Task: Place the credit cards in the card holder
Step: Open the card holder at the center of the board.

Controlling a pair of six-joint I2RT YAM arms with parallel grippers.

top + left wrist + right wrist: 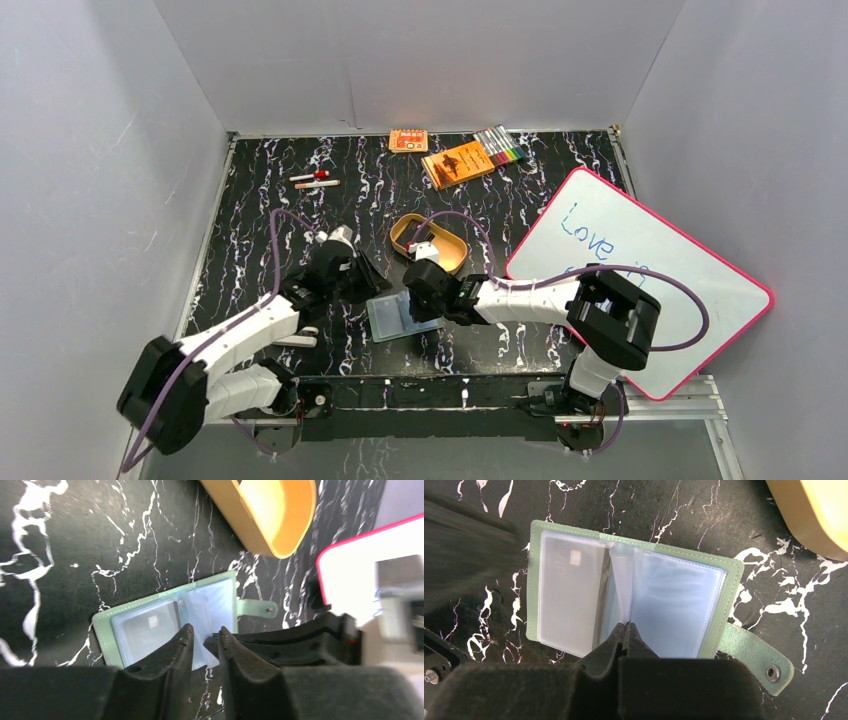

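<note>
Card holder point(674, 605), sage green, lies open and flat on the black marbled counter point(260, 200), near the front edge, between my two arms. My right jaws are clenched tight. Their tips meet at the near edge of a clear pocket leaf that stands up from the spine, and I cannot tell whether the leaf is pinched. My left jaws hover at the holder's other side, parted by a narrow gap, gripping nothing. One dark credit card point(569, 580) with a chip sits inside a clear pocket. The snap tab point(756, 655) sticks out sideways. Just beyond the holder lies a tan oval tray point(428, 240). A pink-rimmed whiteboard point(640, 270) lies to the right. An orange booklet point(458, 163) and markers point(500, 148) lie at the far edge.
</note>
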